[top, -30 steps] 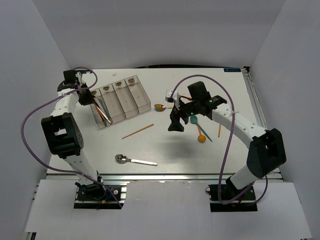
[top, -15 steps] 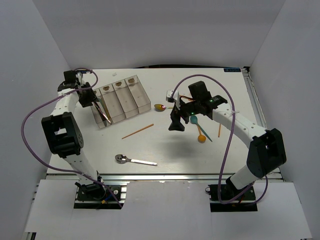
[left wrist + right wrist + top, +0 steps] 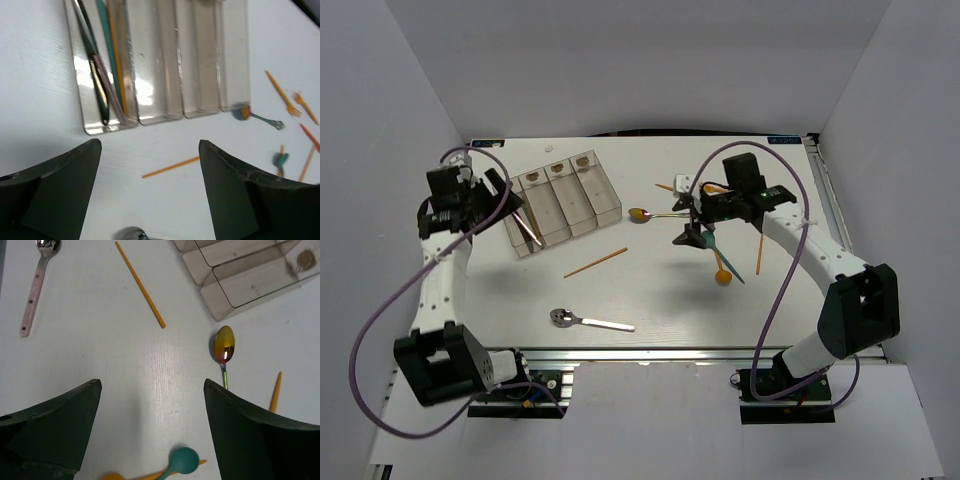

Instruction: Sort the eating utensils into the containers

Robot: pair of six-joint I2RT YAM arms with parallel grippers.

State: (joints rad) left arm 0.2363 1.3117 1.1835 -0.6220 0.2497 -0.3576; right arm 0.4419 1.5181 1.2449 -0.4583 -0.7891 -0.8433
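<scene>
No words or numbers can be read anywhere here. A small blue strip [image 3: 785, 141] sits on the far edge of the table [image 3: 650, 290] and looks like a label, but it is too tiny to read. The bins [image 3: 565, 197] each have a brown mark [image 3: 303, 260], a blob and not letters.

There are clear containers [image 3: 577, 206], an orange chopstick [image 3: 596, 262], a teal spoon [image 3: 183, 459], an iridescent spoon [image 3: 223, 345].
</scene>
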